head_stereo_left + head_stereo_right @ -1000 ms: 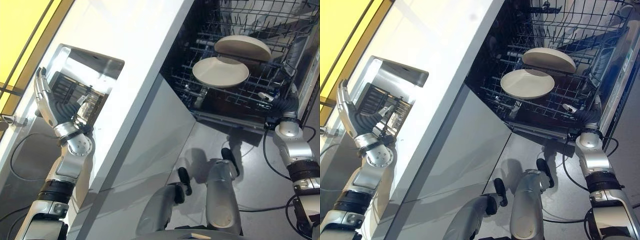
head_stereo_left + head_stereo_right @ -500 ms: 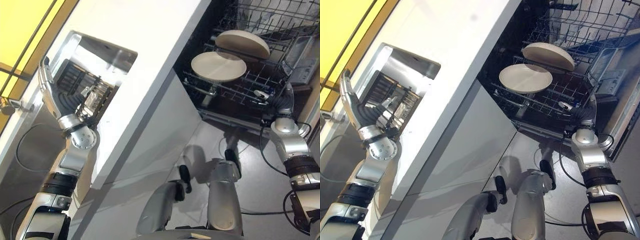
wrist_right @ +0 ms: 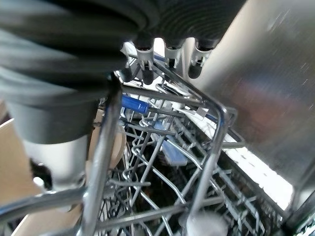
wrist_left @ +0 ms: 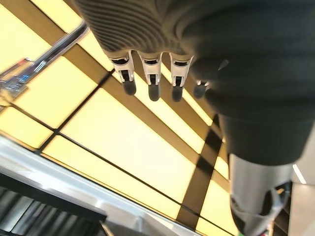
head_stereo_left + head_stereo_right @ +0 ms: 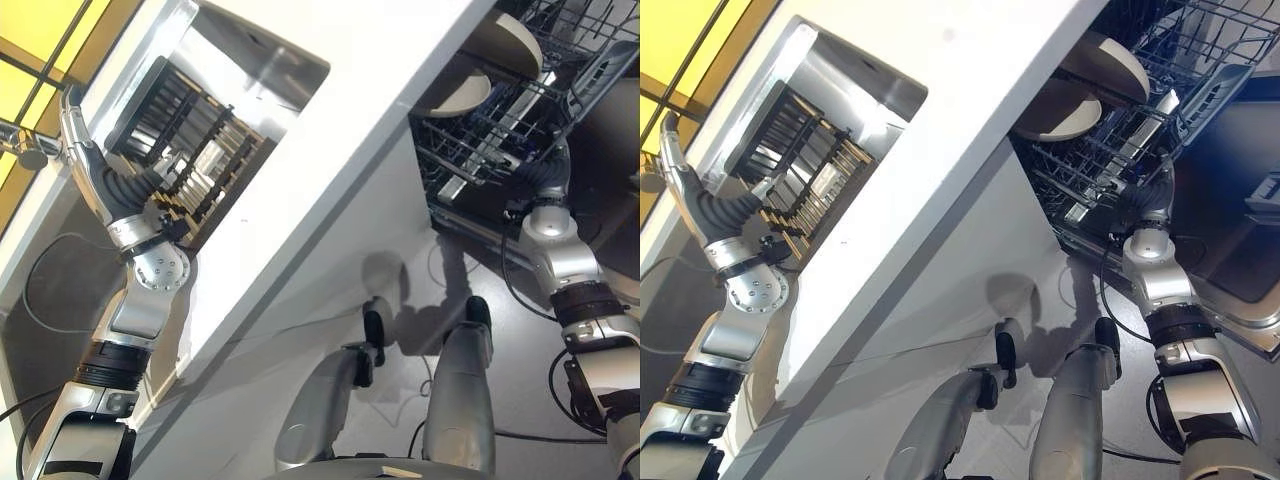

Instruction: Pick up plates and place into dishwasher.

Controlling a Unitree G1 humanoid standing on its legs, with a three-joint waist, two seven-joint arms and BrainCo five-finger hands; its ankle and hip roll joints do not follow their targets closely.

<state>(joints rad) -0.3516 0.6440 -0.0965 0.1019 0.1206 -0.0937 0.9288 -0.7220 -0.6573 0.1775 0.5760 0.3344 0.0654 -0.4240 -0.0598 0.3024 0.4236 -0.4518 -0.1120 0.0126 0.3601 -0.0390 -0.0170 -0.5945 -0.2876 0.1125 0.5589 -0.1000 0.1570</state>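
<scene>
Plates point(image 5: 1080, 90): two, racked in the dishwasher basket point(image 5: 500, 120), just beyond right hand point(image 3: 170, 54) fingers, which are spread open at the basket's wire rim. Left hand point(image 4: 152, 78): relaxed, empty, well apart by the sink point(image 5: 190, 130).

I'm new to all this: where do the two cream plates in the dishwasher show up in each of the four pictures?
Left eye view: plates at the upper right, in the wire rack, partly behind the white counter.
Right eye view: upper right again, in the rack.
Left wrist view: not there; yellow panels.
Right wrist view: a cream edge past the rack wires, likely a plate.
Shared landmark: the wire rack.
</scene>
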